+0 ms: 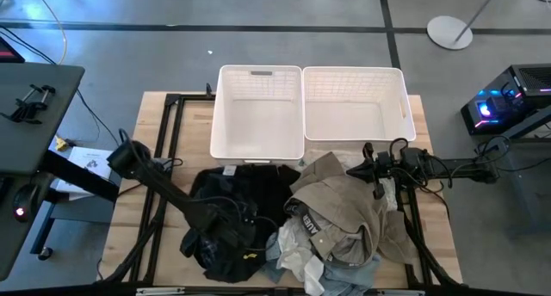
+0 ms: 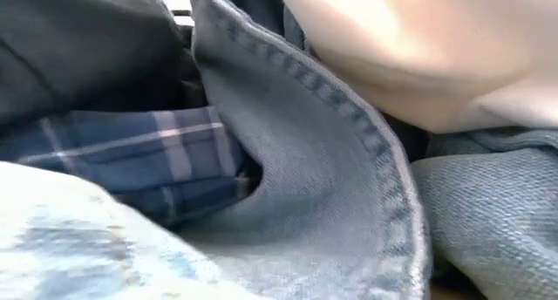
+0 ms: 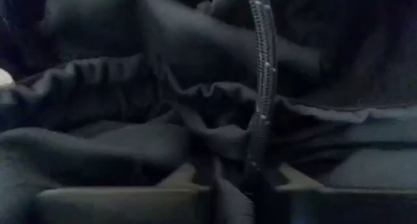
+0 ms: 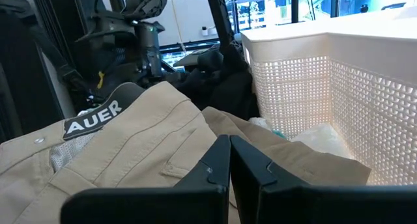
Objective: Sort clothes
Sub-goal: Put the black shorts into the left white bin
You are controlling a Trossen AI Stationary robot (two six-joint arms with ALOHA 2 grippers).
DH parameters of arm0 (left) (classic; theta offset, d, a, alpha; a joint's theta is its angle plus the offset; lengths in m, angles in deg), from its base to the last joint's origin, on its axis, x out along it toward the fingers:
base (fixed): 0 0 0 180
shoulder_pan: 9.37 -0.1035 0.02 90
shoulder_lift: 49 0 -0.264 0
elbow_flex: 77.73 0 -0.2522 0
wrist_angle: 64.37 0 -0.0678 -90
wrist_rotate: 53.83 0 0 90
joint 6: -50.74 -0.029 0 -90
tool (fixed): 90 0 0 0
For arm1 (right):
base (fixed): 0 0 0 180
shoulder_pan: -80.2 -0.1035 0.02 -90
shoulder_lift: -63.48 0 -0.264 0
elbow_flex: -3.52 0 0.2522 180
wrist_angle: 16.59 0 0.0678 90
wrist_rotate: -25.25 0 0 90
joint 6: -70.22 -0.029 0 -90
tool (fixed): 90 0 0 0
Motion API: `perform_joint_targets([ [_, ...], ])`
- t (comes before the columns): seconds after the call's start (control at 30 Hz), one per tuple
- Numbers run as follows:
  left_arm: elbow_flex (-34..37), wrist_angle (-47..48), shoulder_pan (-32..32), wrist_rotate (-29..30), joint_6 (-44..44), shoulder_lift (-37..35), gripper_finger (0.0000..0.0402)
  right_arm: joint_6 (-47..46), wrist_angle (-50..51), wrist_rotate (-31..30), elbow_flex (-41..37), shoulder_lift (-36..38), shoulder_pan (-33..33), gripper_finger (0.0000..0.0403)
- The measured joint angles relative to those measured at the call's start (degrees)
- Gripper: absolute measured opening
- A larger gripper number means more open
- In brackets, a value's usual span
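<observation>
The left gripper (image 1: 225,230) is down in the black garment (image 1: 228,218); in the left wrist view its 2 fingers (image 3: 124,199) are closed on a fold of that black cloth, with a braided cord (image 3: 260,87) running up across the view in front of the folds. The rest of the black garment spreads around this gripper on the table (image 1: 129,210), reaching toward the near wall of the left basket (image 1: 258,111).

The right gripper (image 1: 376,186) hovers just above the khaki garment (image 1: 344,206), its fingers (image 4: 215,168) pressed together with nothing between them. Directly under and ahead of it lies the khaki cloth, with a label reading "AUER" (image 4: 92,118) off to one side. Beside this gripper stands the slatted wall of the right basket (image 4: 313,94), and a bit of white cloth (image 4: 316,138) lies at the foot of that wall.

Toward the table's front edge from both grippers, pale denim (image 2: 314,178), navy plaid (image 2: 139,152) and a white piece (image 1: 297,244) are heaped together; the plaid lies touching the denim
</observation>
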Motion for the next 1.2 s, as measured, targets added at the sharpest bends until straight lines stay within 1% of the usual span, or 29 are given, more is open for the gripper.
perform_joint_targets([
  [0.1,0.0,0.6,0.0,0.1,1.0,-4.9,0.0021,0.0,0.0,0.0,0.0,0.0,0.0,0.0000],
  [0.2,-2.2,1.4,0.1,2.5,1.0,-10.1,0.0009,0.0,0.0,0.0,0.0,0.0,0.0,0.0000],
  [0.3,-5.6,2.1,0.3,7.2,-0.5,-15.5,0.0006,0.0,0.0,0.0,0.0,0.0,0.0,0.0000],
  [0.4,-9.1,1.6,1.0,14.2,-4.3,-20.4,0.0006,0.0,0.0,0.0,0.0,0.0,0.0,0.0000],
  [0.5,-12.1,-0.7,1.7,24.2,-11.1,-24.3,0.0005,0.0,0.0,0.0,0.0,0.0,0.0,0.0000],
  [0.57,-13.5,-5.1,1.8,31.0,-17.8,-26.6,0.0005,0.0,0.0,0.0,0.0,0.0,0.0,0.0000],
  [0.63,-14.3,-11.4,1.5,36.7,-26.4,-28.6,0.0005,0.0,0.0,0.0,0.0,0.0,0.0,0.0000],
  [0.67,-14.5,-15.2,1.2,38.7,-31.2,-29.3,0.0005,0.0,0.0,0.0,0.0,0.0,0.0,0.0000],
  [0.73,-14.6,-24.1,0.1,40.7,-41.5,-30.3,0.0005,0.0,0.0,0.0,0.0,0.0,0.0,0.0000],
  [0.8,-14.6,-34.3,-1.2,40.8,-52.4,-30.9,0.0005,0.0,0.0,0.0,0.0,0.0,0.0,0.0000],
  [0.87,-14.6,-46.2,-2.9,39.8,-64.0,-31.0,0.0005,0.0,0.0,0.0,0.0,0.0,0.0,0.0000],
  [0.93,-14.6,-57.0,-5.1,36.7,-74.9,-31.0,0.0005,0.0,0.0,0.0,0.0,0.0,0.0,0.0000],
  [1.0,-14.6,-66.2,-8.0,32.6,-83.5,-31.0,0.0005,0.0,0.0,0.0,0.0,0.0,0.0,0.0000],
  [1.03,-14.6,-69.7,-9.7,30.2,-86.3,-30.9,0.0005,0.0,0.0,0.0,0.0,0.0,0.0,0.0000],
  [1.1,-14.8,-73.9,-13.7,25.4,-88.2,-31.0,0.0005,0.0,0.0,0.0,0.0,0.0,0.0,0.0000],
  [1.13,-15.4,-73.9,-16.0,23.7,-87.8,-31.0,0.0005,0.0,0.0,0.0,0.0,0.0,0.0,0.0000],
  [1.2,-16.9,-71.3,-20.7,20.9,-83.9,-31.0,0.0005,0.0,0.0,0.0,0.0,0.0,0.0,0.0000],
])
